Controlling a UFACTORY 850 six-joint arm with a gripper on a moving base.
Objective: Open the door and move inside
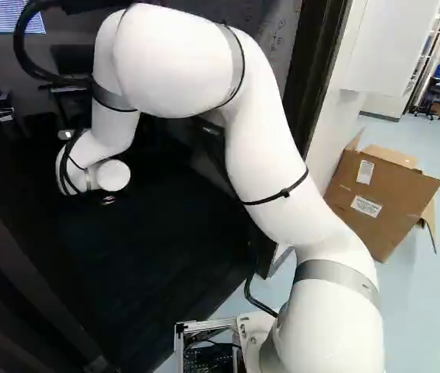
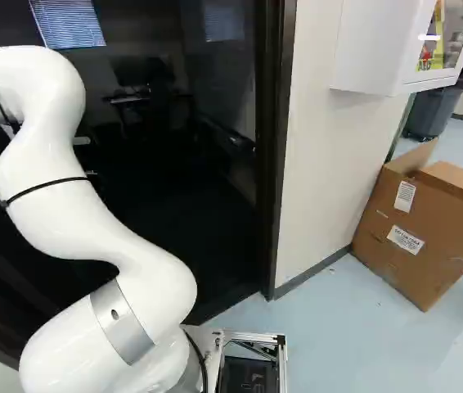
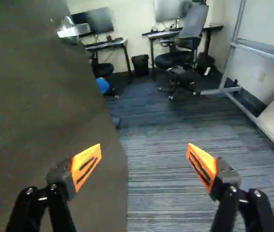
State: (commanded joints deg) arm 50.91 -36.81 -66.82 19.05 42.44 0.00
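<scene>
My gripper (image 3: 144, 150) is spread wide, its wedge-shaped orange pads (image 3: 86, 163) grooved dark; beside streaky woven carpet (image 3: 166, 140), the flat, dark brown door (image 3: 45, 106) stands open ahead, its shiny metal handle (image 3: 74, 31) near the door's far edge.

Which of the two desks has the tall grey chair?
The dark desk nearer the grey metal frame; the other dark desk, nearer the silver door handle, has a low black seat.

The pale blue floor (image 2: 334, 344) carries an open cardboard box (image 2: 428, 258) beside the wall (image 2: 321, 164).
</scene>
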